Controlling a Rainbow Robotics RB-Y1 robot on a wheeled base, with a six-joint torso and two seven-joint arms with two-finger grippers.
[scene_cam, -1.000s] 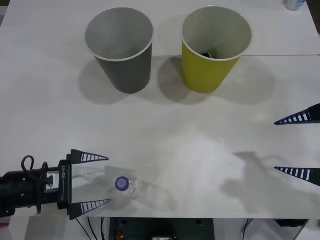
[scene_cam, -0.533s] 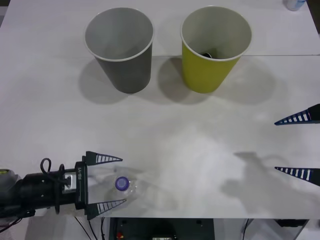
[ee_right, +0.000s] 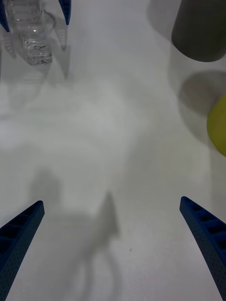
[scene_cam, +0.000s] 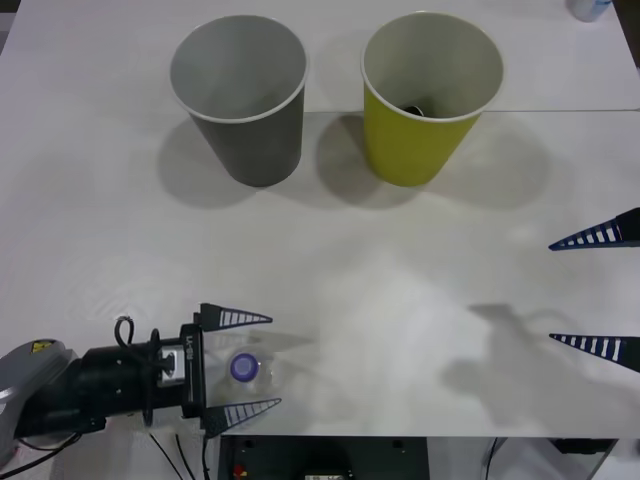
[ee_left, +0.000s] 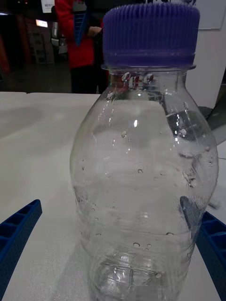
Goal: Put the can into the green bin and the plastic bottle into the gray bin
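I see the left gripper [scene_cam: 240,365] at the desk's [scene_cam: 330,260] 7 o'clock, fingers apart either side of the upright plastic bottle [scene_cam: 250,368]; the right gripper [scene_cam: 600,290] waits open at 4 o'clock; gray bin [scene_cam: 240,95] at 11, green bin [scene_cam: 428,95] at 1

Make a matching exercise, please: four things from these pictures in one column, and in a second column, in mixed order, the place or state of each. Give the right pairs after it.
Things:
1. bottle
2. gray bin
3. green bin
4. right gripper

Places or states:
A. far side of the table, toward the robot's right
B. open at the right edge, holding nothing
C. upright at the near edge, between the open fingers of the left gripper
D. far side of the table, toward the robot's left

Pairs: 1-C, 2-D, 3-A, 4-B
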